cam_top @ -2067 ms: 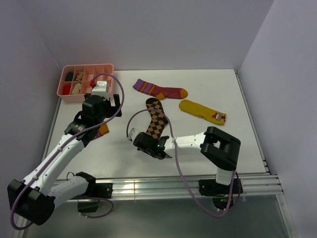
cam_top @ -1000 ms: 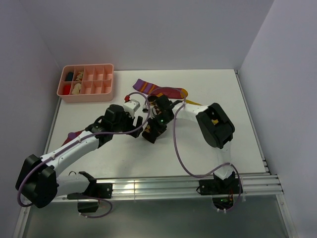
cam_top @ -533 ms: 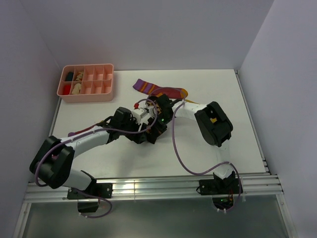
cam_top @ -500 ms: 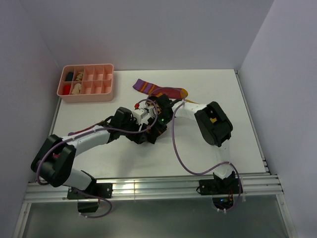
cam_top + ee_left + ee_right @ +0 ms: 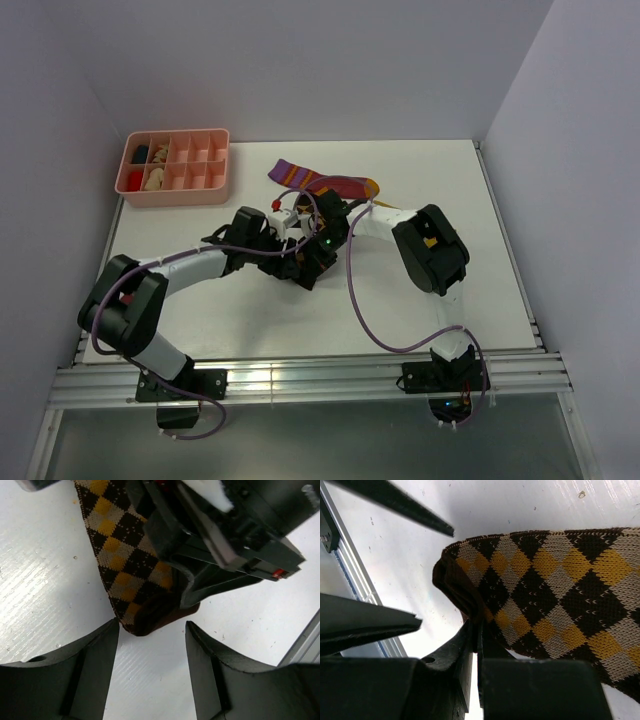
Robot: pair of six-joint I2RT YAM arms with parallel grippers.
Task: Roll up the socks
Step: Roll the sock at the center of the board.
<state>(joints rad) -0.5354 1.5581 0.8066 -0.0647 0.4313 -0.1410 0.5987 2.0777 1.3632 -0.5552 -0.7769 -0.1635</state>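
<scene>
The brown-and-tan diamond-check sock point(image 5: 555, 575) lies on the white table, its dark cuff end point(image 5: 150, 615) folded back a little. My right gripper point(image 5: 477, 630) is shut on that folded cuff end; it shows in the top view point(image 5: 318, 258) too. My left gripper point(image 5: 151, 630) is open, its fingers point(image 5: 90, 670) either side of the fold just in front of it, not touching. In the top view it point(image 5: 290, 266) meets the right gripper and both hide the sock. One maroon sock point(image 5: 320, 180) lies flat behind them. A sliver of the mustard sock point(image 5: 385, 207) shows behind the right arm. The second maroon sock is hidden.
A pink compartment tray point(image 5: 175, 197) with small items stands at the back left. The rail at the table's near edge point(image 5: 300, 375) runs along the front. Purple cables loop over both arms around the grippers.
My right gripper has closed on the check sock's cuff end. My left arm has swung from the left side to the centre, its open gripper now at the fold.
</scene>
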